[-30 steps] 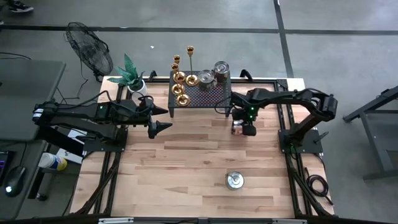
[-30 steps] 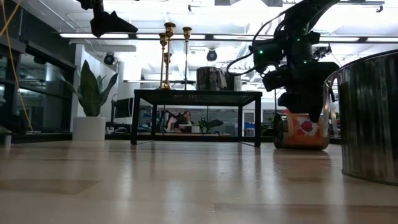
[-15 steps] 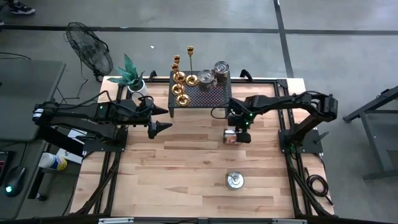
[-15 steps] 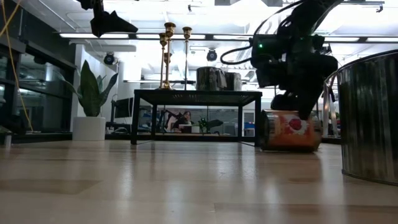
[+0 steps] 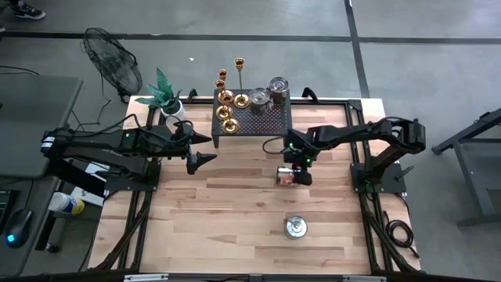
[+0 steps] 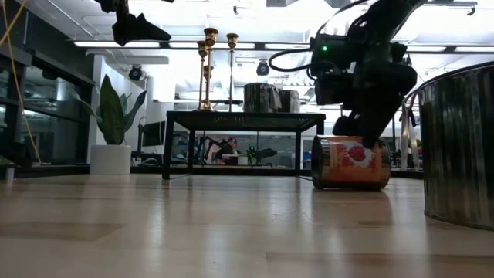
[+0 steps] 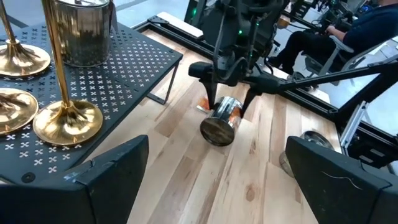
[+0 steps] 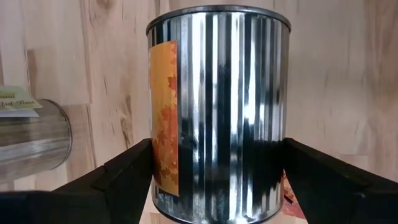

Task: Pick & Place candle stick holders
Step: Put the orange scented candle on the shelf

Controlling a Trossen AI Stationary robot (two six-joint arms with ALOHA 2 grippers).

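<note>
High view puts the right gripper [image 5: 288, 177] over the middle of the wooden table [image 5: 235, 227], its fingers spread on either side of a labelled tin can [image 5: 286, 177] lying on its side, while a second can [image 5: 295, 228] stands upright nearer the front edge. Left gripper [image 5: 205, 159] hovers beside the small black perforated stand [image 5: 262, 119] with its fingers spread wide and holding nothing. Gold candle stick holders [image 5: 227, 97] stand clustered on the left part of that stand next to two more metal cans [image 5: 278, 85], with a potted plant [image 5: 166, 95] at the table's back left corner.
</note>
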